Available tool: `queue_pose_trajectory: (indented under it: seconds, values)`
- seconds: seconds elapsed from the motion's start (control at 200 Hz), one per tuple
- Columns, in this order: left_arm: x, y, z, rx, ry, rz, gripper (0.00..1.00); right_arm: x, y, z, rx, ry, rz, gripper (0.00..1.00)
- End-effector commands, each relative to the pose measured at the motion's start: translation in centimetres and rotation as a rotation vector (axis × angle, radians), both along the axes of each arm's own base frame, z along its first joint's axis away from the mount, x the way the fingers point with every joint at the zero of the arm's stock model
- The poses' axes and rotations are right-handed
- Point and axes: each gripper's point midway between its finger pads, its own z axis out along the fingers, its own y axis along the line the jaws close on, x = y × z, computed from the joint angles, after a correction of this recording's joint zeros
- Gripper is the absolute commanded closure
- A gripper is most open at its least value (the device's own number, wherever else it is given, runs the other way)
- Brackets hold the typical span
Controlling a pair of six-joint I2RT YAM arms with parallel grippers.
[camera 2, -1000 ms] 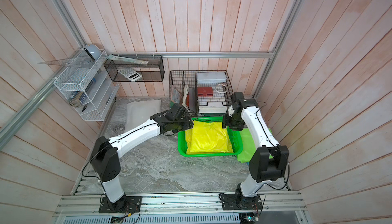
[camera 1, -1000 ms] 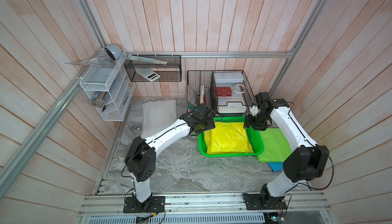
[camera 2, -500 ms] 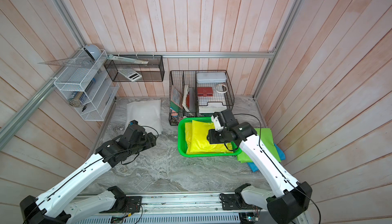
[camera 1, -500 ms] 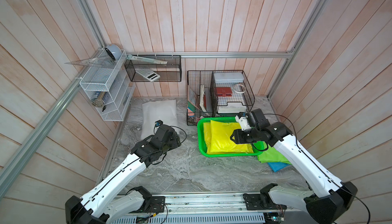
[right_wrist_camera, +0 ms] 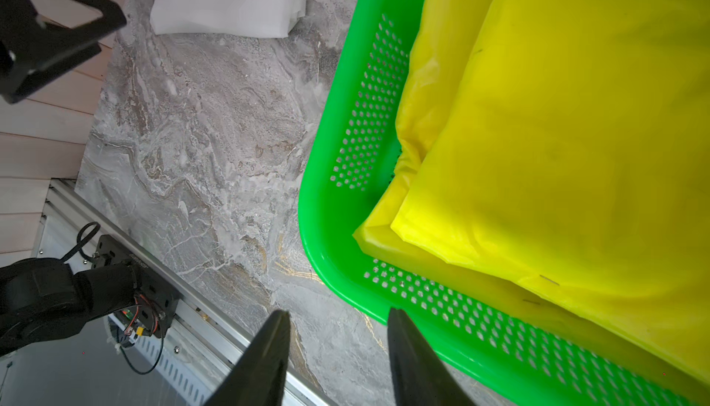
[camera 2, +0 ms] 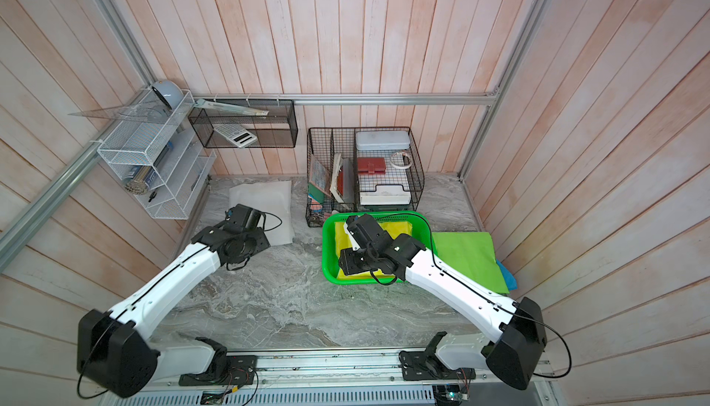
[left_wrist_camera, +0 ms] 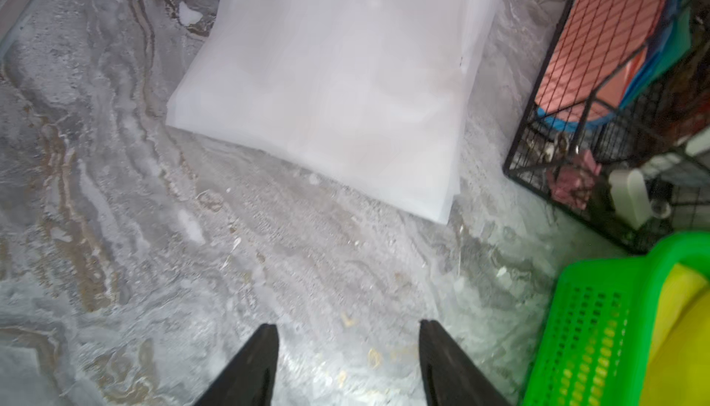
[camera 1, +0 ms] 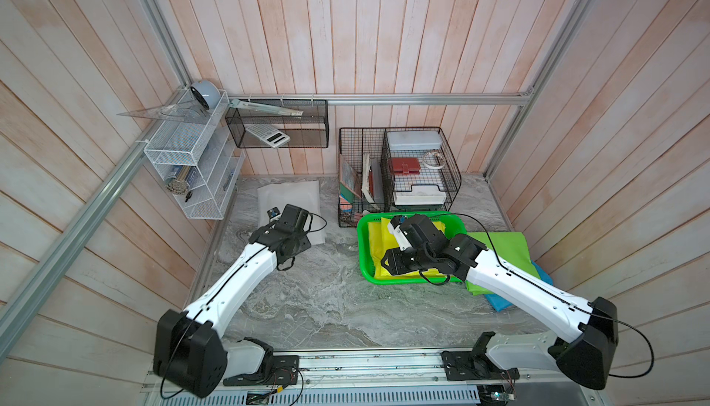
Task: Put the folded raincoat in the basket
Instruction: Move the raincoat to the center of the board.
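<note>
The folded yellow raincoat (right_wrist_camera: pixel 557 135) lies inside the bright green basket (right_wrist_camera: pixel 330 177), and nothing holds it. In both top views the raincoat (camera 1: pixel 374 231) (camera 2: pixel 401 227) is partly hidden by my right arm, which reaches over the basket (camera 1: pixel 360 248) (camera 2: pixel 328 254). My right gripper (right_wrist_camera: pixel 340 311) is open and empty, above the table just outside a basket corner. My left gripper (left_wrist_camera: pixel 348 324) is open and empty over bare marble, with the basket (left_wrist_camera: pixel 588 331) off to one side.
A white folded sheet (camera 1: pixel 292 196) (left_wrist_camera: pixel 345 77) lies on the table ahead of the left gripper. The black wire organiser (camera 1: pixel 399 177) stands right behind the basket. A white wire rack (camera 1: pixel 192 169) hangs on the left wall. Folded green (camera 1: pixel 499 254) and blue (camera 1: pixel 538 281) sheets lie right of the basket.
Both arms have drawn back from the basket's far edge. The left arm swung left over the table by the white sheet. The right came to the basket's near left corner.
</note>
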Motion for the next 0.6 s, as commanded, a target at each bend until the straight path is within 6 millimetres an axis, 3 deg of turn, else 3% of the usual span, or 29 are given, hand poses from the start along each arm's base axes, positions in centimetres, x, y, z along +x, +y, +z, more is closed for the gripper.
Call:
queue_pose_trajectory:
  seconds: [0.0, 0.15, 0.275, 0.46, 0.595]
  values:
    - [4.2, -0.2, -0.4, 0.011, -0.002, -0.026, 0.44, -0.2, -1.8, 1.1, -0.016, -0.062, -0.038, 0.52]
    - [8.8, 0.2, -3.1, -0.006, 0.049, -0.002, 0.46, -0.5, -3.4, 1.5, 0.001, -0.114, -0.081, 0.51]
    - [11.3, 1.6, -5.1, 0.058, 0.097, 0.017, 0.47, -0.8, -4.3, 1.7, 0.006, -0.134, -0.095, 0.50]
    - [12.4, 4.1, -8.2, 0.021, 0.145, 0.082, 0.48, -1.1, -4.5, 1.3, -0.019, -0.117, -0.085, 0.49]
    - [11.0, 4.6, -10.8, 0.039, 0.211, 0.093, 0.48, -1.0, -4.3, 1.4, -0.009, -0.116, -0.088, 0.49]
